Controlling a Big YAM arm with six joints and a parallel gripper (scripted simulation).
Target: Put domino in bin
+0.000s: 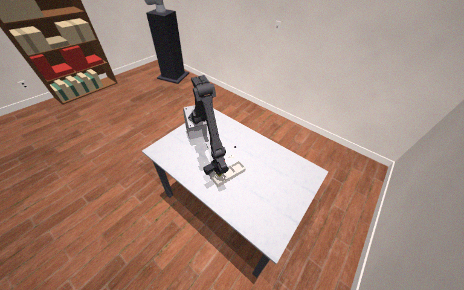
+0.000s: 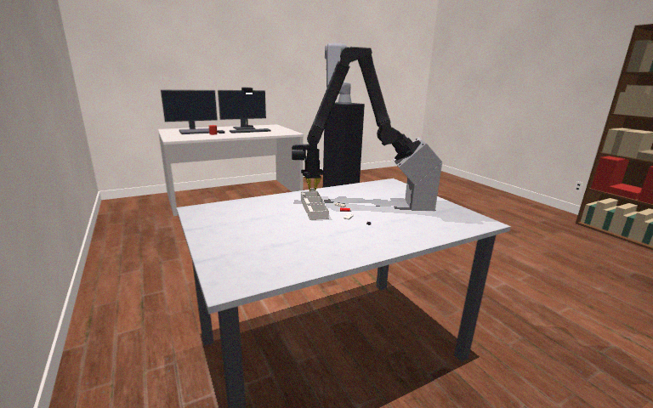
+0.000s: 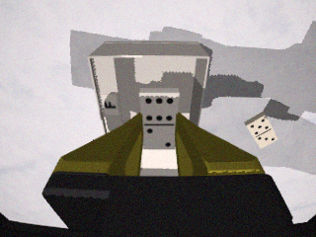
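My gripper is shut on a white domino with black pips and holds it flat between the yellow-green fingers. It hangs just above the far end compartment of the beige row of bins. In the wrist view the domino is over that compartment's open inside; a small mark on the compartment's left side reads F. A second white domino lies flat on the table to the right of the bins.
A small red block and a small black piece lie on the white table near the bins. The arm's grey base stands at the table's far end.
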